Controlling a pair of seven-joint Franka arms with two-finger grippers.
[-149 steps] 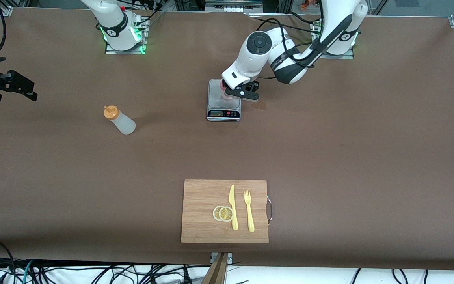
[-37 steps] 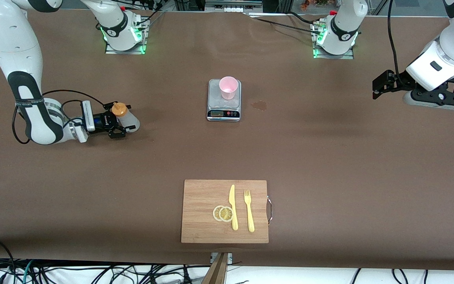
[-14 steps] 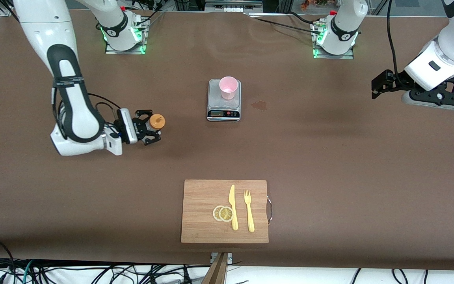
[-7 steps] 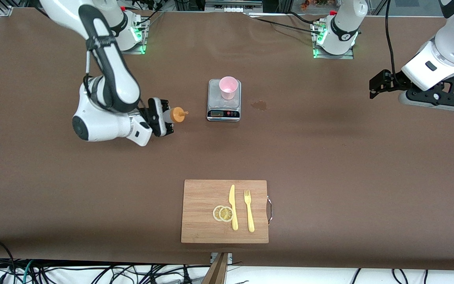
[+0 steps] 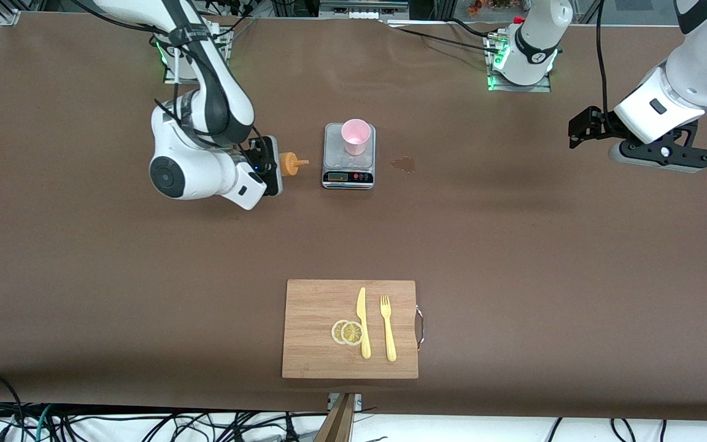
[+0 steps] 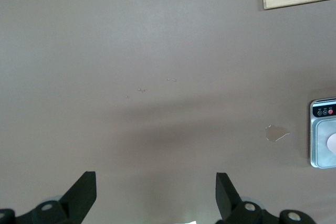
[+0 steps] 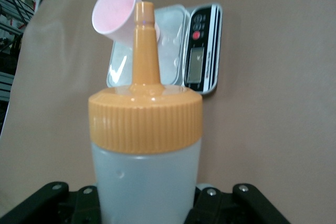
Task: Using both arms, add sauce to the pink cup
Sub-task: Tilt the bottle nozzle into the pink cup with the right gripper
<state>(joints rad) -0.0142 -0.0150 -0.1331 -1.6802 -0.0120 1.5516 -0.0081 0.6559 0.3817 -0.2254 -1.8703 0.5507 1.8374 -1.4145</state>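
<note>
The sauce (image 5: 291,164) is a translucent whitish squeeze bottle with a ribbed orange cap and tapered nozzle. It is held sideways above the tabletop (image 5: 513,245), its nozzle pointing toward the grey kitchen scale (image 5: 348,156). The right gripper (image 5: 270,166) is clamped on the bottle's body, and the right arm is bent low from its base.

The pink cup (image 5: 355,136), pale, tapered and smooth-walled, stands upright on the scale's metal platform; whether anything is in it cannot be told. A small wet patch (image 5: 404,163) lies on the brown tabletop beside the scale, toward the left arm's end.

Nearer the front camera, a wooden cutting board (image 5: 310,331) carries two lemon slices (image 5: 347,332), a yellow plastic knife (image 5: 363,322) and fork (image 5: 387,328).

The left gripper (image 6: 156,195) waits over bare tabletop, its fingers spread wide and holding nothing.
</note>
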